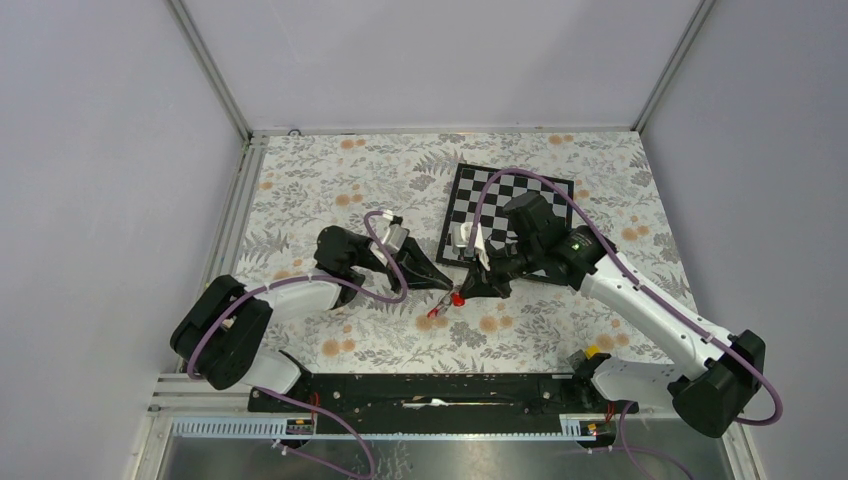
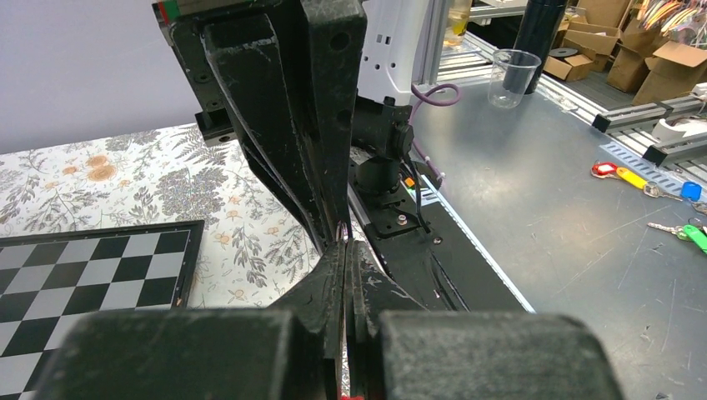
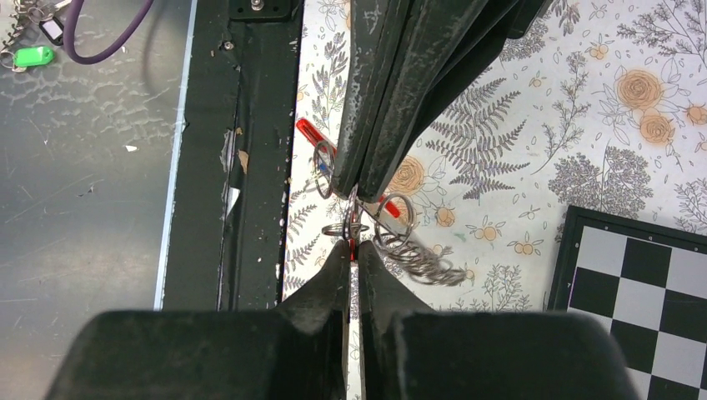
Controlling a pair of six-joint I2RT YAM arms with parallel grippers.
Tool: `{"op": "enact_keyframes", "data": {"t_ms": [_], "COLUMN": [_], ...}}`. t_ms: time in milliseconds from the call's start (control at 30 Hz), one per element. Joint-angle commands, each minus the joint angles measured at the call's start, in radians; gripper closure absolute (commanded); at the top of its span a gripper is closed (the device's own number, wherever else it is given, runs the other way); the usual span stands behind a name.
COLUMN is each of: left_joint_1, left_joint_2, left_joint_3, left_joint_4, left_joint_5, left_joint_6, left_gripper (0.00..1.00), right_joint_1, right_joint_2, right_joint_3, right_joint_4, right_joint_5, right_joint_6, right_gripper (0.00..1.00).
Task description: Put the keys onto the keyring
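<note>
The left jaws and right jaws meet tip to tip at the keyring [image 1: 456, 298], blocking that spot from both sides, with the chessboard [image 1: 515, 200] just behind under the right arm [image 1: 640, 300]; the flowered desk [image 1: 320, 170] at far left lies open.

Overhead view looks down; both wrist views sit close, sharing the chessboard [image 3: 650, 275]

Bright, even light; wrist foregrounds blurred (edges perhaps distorted).
</note>
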Motion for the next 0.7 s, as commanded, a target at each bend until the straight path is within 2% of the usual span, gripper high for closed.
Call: {"op": "enact_keyframes", "data": {"t_ms": [0, 100, 667], "left_joint_1": [0.003, 0.002, -0.002], "left_joint_2": [-0.017, -0.014, -0.012], "left_joint_3": [-0.005, -0.008, -0.015], "left_joint_4": [0.104, 0.111, 0.110], "left_joint_5": [0.002, -0.002, -0.014], "left_joint_6": [-0.016, -0.021, -0.014], "left_gripper": [1.00, 1.00, 1.00], "right_joint_1": [-0.006, -0.005, -0.006], "right_joint_2": [0.006, 0.013, 0.043], "right_joint_3": [-0.004, -0.005, -0.015], "right_joint_4": [0.031, 0.034, 0.060], "right_joint_5": [-0.042, -0.045, -0.059], "right_joint_6": [0.001, 0.004, 0.036], "right_gripper": [0.97, 1.00, 1.00]}}
